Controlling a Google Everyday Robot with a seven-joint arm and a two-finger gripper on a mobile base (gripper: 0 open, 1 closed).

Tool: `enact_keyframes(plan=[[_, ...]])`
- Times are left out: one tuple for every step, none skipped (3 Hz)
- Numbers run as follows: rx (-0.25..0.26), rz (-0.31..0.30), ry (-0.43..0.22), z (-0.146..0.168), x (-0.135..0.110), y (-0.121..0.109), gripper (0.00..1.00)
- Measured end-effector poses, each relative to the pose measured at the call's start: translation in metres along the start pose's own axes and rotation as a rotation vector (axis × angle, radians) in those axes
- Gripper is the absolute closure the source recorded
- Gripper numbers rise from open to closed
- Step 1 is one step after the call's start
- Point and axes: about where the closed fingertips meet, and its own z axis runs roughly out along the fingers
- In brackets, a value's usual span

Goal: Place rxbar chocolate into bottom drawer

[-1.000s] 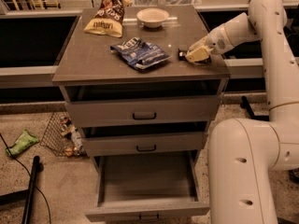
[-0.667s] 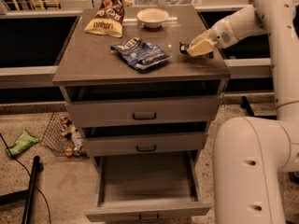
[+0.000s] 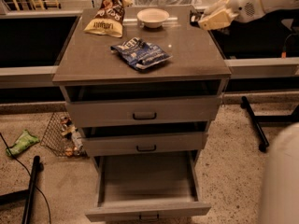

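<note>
The rxbar chocolate point(image 3: 193, 17) shows as a small dark piece at the tips of my gripper point(image 3: 202, 20). The gripper is over the far right part of the cabinet top point(image 3: 187, 55), right of the white bowl, and is shut on the bar, holding it well above the surface. The bottom drawer point(image 3: 147, 210) is pulled out towards me at the foot of the cabinet. Its inside shows nothing in it. The two shallower drawers above it are only slightly open.
A blue-and-white snack bag point(image 3: 140, 54) lies mid-top. A yellow-and-brown chip bag point(image 3: 106, 17) and a white bowl point(image 3: 153, 17) stand at the back. A wire basket point(image 3: 63, 134) and green wrapper point(image 3: 21, 143) are on the floor left. A black stand leg point(image 3: 254, 120) is on the right, and my body point(image 3: 280, 181) at lower right.
The gripper has moved from the right edge of the cabinet top up and toward the back, taking the dark bar with it. The bags and bowl have not moved.
</note>
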Motion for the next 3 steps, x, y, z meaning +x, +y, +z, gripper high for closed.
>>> enact_keyframes(plan=[[0.127, -0.013, -0.114, -0.062, -0.033, 0.017, 1.00], [0.173, 0.021, -0.161, -0.073, -0.027, 0.023, 1.00], [0.172, 0.022, -0.159, -0.071, -0.026, 0.023, 1.00]])
